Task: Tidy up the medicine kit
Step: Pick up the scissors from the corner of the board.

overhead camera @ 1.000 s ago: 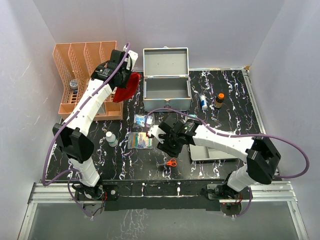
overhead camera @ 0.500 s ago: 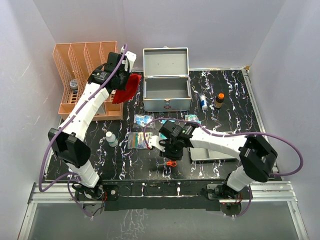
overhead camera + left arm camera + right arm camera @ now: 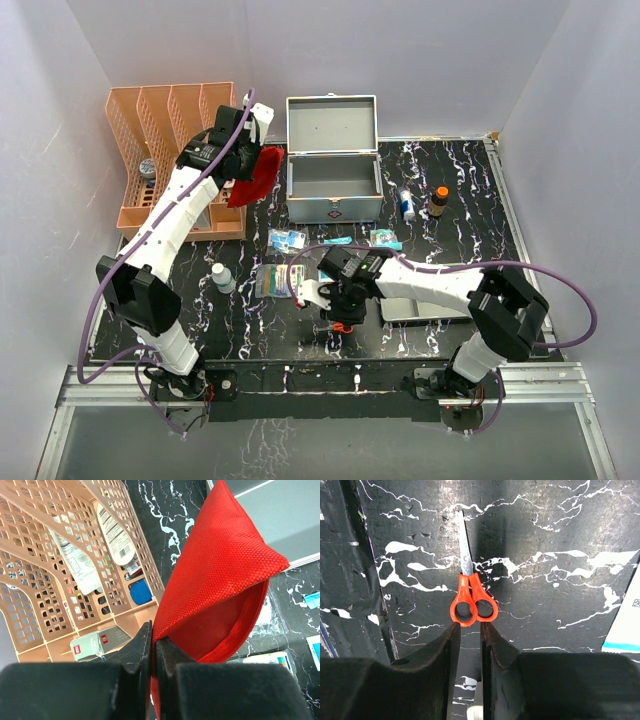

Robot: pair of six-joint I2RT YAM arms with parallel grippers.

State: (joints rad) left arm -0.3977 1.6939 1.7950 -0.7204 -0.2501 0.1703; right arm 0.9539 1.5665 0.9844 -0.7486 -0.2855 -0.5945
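Observation:
The medicine kit (image 3: 333, 190), a silver-grey metal case, stands open at the back centre, its lid (image 3: 331, 121) upright and its inside bare. My left gripper (image 3: 240, 160) (image 3: 154, 636) hangs left of the case, shut on the edge of a red pouch (image 3: 258, 172) (image 3: 215, 580). My right gripper (image 3: 338, 316) (image 3: 470, 626) is low over the near table, its jaws a narrow gap apart with nothing between them. Small orange-handled scissors (image 3: 472, 605) (image 3: 344, 326) lie flat just past its fingertips, blade pointing away.
An orange file rack (image 3: 170, 150) holding boxes stands at the back left. A white bottle (image 3: 222, 277), flat packets (image 3: 280, 282) (image 3: 285, 238), a teal packet (image 3: 383, 238), a blue tube (image 3: 405, 203), a brown bottle (image 3: 438, 200) and a grey tray (image 3: 430, 305) lie around.
My right gripper has moved toward the near edge and come down over the scissors. My left arm has shifted slightly, the red pouch still in its grip.

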